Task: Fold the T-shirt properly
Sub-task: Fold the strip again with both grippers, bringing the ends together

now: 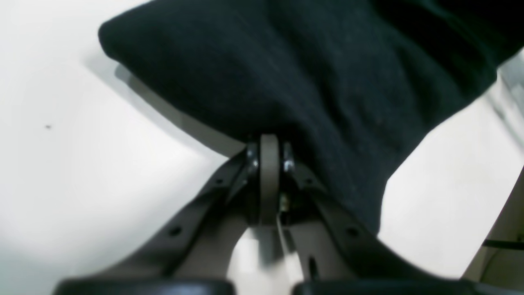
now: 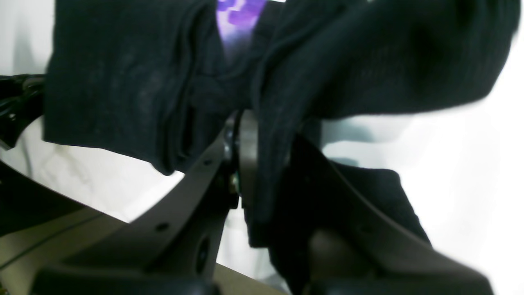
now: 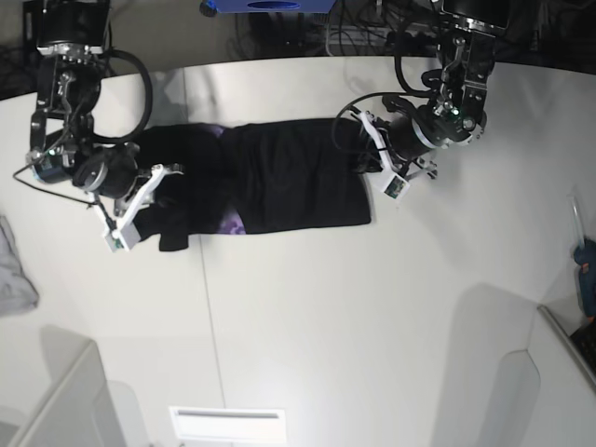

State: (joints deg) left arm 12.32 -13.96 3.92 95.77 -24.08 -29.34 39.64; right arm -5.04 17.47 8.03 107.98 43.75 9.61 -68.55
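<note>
At the far left of the base view, a small grey crumpled cloth (image 3: pixel 15 275) lies on the white, smooth table (image 3: pixel 307 317). Next, the black metal right hand (image 3: pixel 127 229) is nearly closed, pinching a bunched edge of the large black short-sleeved fabric T-shirt (image 3: pixel 298 182). The T-shirt lies across the far part of the table, between the two arms. Its left end is rumpled and partly lifted; patches of purple print show in the middle; its right part lies plainer and flatter, with a fairly straight side. The black metal left hand (image 3: pixel 395 186) is shut at that right edge; whether fabric is caught between its tips, I cannot tell. The folding looks partly done: the shirt is a long strip, with the left end seemingly left to fold over and smooth.
</note>
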